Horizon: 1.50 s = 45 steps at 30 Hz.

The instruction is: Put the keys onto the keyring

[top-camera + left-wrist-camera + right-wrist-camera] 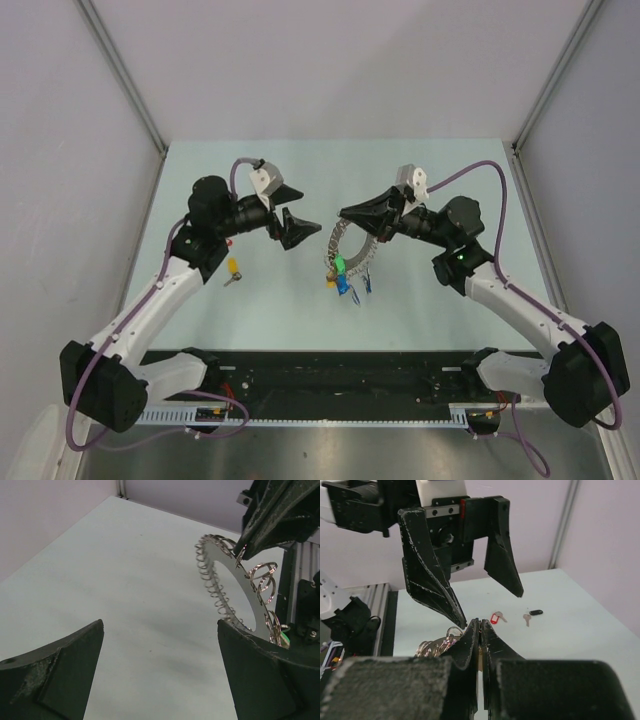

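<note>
right end effector (345, 212) pressed together, pinching the keyring (350, 250) up off the desk (250, 310); left end effector (305, 212) spread wide, holding nothing.
red key (495, 617) and black key (536, 612) lie flat on the desk near each other, yellow key (234, 268) by the left arm. judged: keys light, stiff, thin, blades slick; take each by its plastic head. keyring rigid, its tags likely to swing.

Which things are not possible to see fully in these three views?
Keyring: left wrist view, lower part behind a finger of the left end effector; right wrist view, mostly behind the right end effector.
Black key: top view, not found, perhaps under the left arm; right wrist view, tiny.
</note>
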Available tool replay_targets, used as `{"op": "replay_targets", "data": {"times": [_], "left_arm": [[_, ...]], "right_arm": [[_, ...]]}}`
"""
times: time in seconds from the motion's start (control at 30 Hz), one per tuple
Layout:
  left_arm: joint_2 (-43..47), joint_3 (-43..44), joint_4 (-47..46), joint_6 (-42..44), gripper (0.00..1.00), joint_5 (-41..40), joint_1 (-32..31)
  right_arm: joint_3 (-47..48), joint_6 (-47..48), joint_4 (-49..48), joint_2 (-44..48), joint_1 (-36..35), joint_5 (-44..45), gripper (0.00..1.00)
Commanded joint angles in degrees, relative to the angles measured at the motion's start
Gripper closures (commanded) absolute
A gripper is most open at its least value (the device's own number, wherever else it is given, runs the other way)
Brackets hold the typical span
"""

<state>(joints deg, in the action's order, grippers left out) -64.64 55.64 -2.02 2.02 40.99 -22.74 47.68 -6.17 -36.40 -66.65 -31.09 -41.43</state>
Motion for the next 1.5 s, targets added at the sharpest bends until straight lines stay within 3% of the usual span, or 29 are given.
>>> {"op": "replay_targets", "data": {"times": [0.0, 0.17, 0.47, 0.73, 1.1, 1.47], "left_arm": [[1.71, -2.19, -6.49, 1.41, 0.01, 10.40, -0.20], [4.17, -6.24, -12.91, -1.67, 0.04, 13.76, -0.20], [8.22, -10.99, -21.09, -6.59, 0.11, 12.18, -0.29], [7.51, -11.95, -23.73, -8.44, 0.26, 12.62, -1.60], [6.63, -10.20, -17.32, -4.22, 0.66, 12.97, -5.56], [6.02, -9.67, -15.20, -2.81, 0.77, 12.36, -6.17]], "right_arm": [[0.40, -3.14, -10.00, -1.02, 0.68, -7.69, 1.00], [-0.31, -5.42, -12.99, -2.34, 0.33, -11.12, 1.00], [-0.48, -6.30, -15.53, -4.88, -1.43, -13.06, 1.00], [-0.48, -7.63, -18.09, -6.38, -2.66, -13.68, 1.00], [-0.40, -6.04, -15.89, -6.12, -3.18, -12.97, 1.00], [-0.40, -5.34, -14.66, -5.51, -3.19, -12.62, 1.00]]}}
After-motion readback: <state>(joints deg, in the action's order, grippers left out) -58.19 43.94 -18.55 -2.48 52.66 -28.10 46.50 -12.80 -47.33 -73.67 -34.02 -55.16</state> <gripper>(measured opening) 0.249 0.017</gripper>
